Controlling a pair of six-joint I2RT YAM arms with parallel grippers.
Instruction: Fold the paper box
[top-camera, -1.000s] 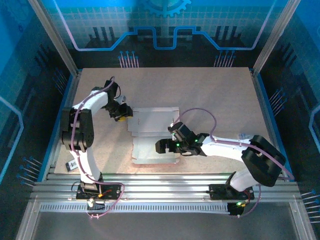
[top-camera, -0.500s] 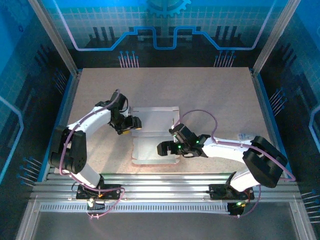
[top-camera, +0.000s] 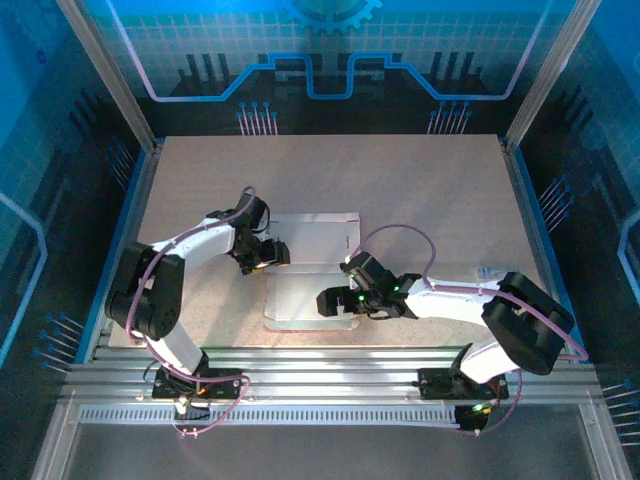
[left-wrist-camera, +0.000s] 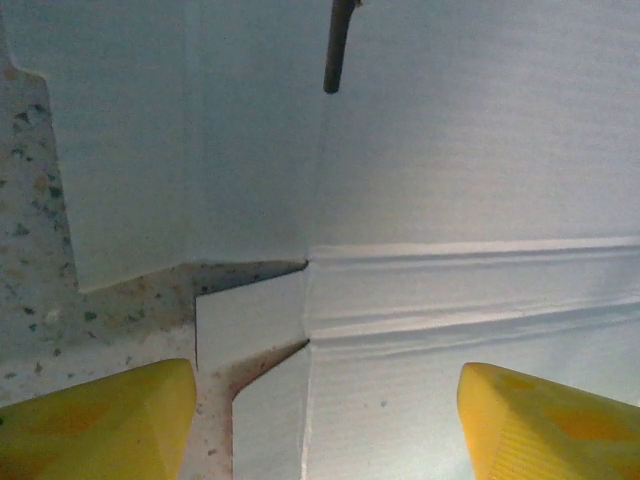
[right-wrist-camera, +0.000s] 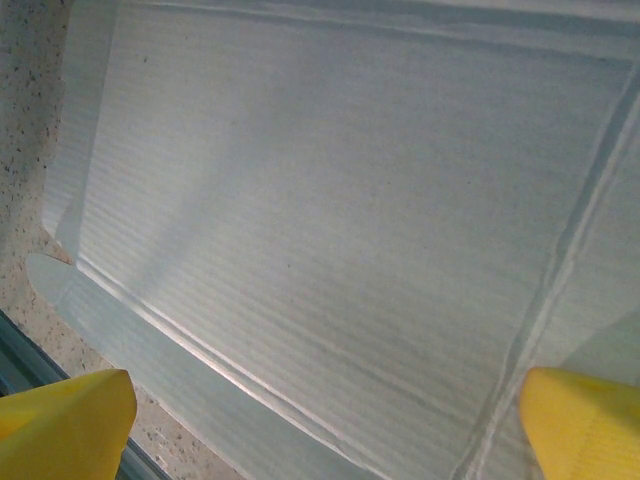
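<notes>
The paper box (top-camera: 308, 238) lies flat on the table as a whitish creased sheet with flaps, whitish face up. My left gripper (top-camera: 272, 252) is at the sheet's left edge, open. In the left wrist view its yellow fingertips (left-wrist-camera: 95, 420) straddle a small side tab (left-wrist-camera: 250, 320) and the creased panel (left-wrist-camera: 450, 150), with nothing held. My right gripper (top-camera: 331, 301) hovers open over the near right part of the sheet. From the right wrist, the wide panel (right-wrist-camera: 330, 200) spreads between the yellow fingertips (right-wrist-camera: 585, 420), and its near flap stops short of the table's front edge.
A small pale item (top-camera: 490, 272) lies on the table at the right. A small black and white item (top-camera: 148, 330) lies near the left arm's base. Metal rails (top-camera: 330, 365) run along the near edge. Blue frame walls bound both sides.
The left arm has swung right and nearer, from off the sheet's left side onto its left edge, with its jaws opening wider. The right gripper has crept slightly nearer.
</notes>
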